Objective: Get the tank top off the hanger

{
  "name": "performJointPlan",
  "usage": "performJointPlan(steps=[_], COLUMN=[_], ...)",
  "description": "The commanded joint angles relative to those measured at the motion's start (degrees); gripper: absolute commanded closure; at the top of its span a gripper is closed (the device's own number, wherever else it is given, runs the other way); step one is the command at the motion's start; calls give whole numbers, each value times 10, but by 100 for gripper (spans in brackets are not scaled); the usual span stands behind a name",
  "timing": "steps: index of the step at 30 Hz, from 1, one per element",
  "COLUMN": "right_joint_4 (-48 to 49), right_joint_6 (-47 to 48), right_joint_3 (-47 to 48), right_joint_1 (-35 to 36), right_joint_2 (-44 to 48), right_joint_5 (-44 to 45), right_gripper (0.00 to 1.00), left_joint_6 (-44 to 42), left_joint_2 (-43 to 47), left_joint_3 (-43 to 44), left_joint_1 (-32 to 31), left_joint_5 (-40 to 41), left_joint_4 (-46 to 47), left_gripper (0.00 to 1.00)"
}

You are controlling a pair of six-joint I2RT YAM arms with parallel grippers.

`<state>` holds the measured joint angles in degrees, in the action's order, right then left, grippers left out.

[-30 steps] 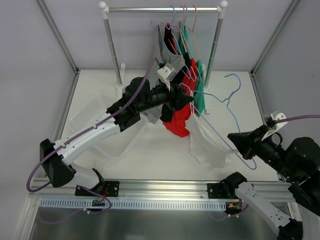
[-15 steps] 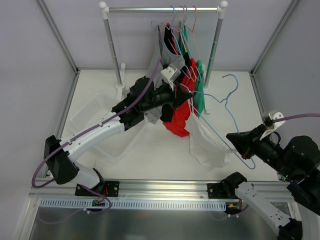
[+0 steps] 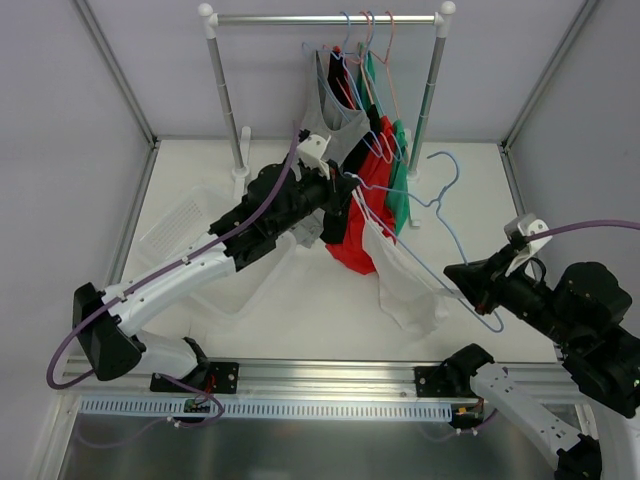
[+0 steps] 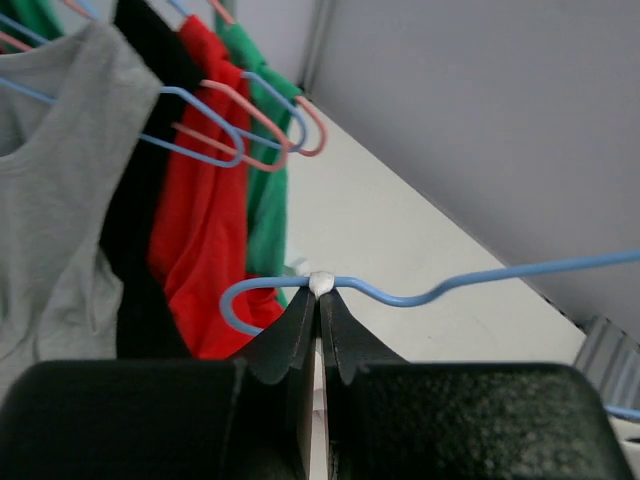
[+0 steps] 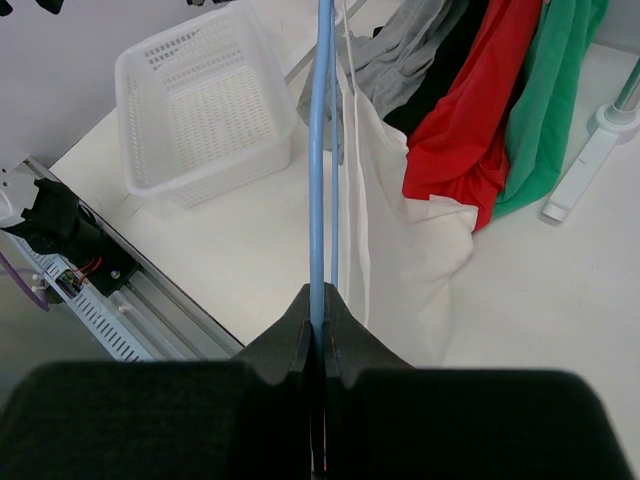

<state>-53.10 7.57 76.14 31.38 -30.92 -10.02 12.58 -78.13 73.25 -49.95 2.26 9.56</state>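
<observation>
Top view: the thin light-blue wire hanger (image 3: 437, 203) is held clear of the rail (image 3: 325, 18), in front of it. The soft white tank top (image 3: 405, 285) sags from it.

Left wrist: the left gripper (image 4: 320, 300) is pinched shut on a white strap at the wire. A grey top (image 4: 60, 200) and a red garment (image 4: 205, 200) crowd railward.

Right wrist: the right gripper (image 5: 320, 312) is clamped on the hanger's straight wire. A white lattice basket (image 5: 200, 100) sits before the rail.

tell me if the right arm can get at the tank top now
Probably not yet: its jaws are shut on the hanger, so it would have to let go first. The tank top hangs just past them, nothing between.
</observation>
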Motion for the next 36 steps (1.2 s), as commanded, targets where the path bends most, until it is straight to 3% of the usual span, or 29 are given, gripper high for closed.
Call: performJointPlan(steps=[1, 5, 9, 15, 24, 28, 36], right_joint_4=[34, 41, 65, 128, 131, 147, 162], right_joint_6=[28, 42, 45, 31, 38, 34, 45], right_joint_3=[-1, -11, -29, -67, -66, -78, -65], right_joint_1=[-2, -1, -1, -1, -1, -1, 0], right_joint_2=[-1, 15, 44, 88, 131, 136, 150], right_joint_5=[-33, -47, -61, -43, 4, -2, -12], right_gripper=[100, 100, 100, 100, 100, 100, 100], left_joint_6=[-2, 24, 43, 71, 176, 179, 201], left_joint_2=[32, 51, 57, 55, 79, 66, 52], left_joint_3=[3, 7, 19, 18, -1, 2, -2], left_joint_1=[-6, -5, -3, -2, 42, 47, 51], left_joint_5=[111, 196, 230, 171, 149, 94, 92], left_joint_4=[-17, -53, -86, -93, -125, -123, -124], left_gripper=[100, 100, 100, 100, 100, 100, 100])
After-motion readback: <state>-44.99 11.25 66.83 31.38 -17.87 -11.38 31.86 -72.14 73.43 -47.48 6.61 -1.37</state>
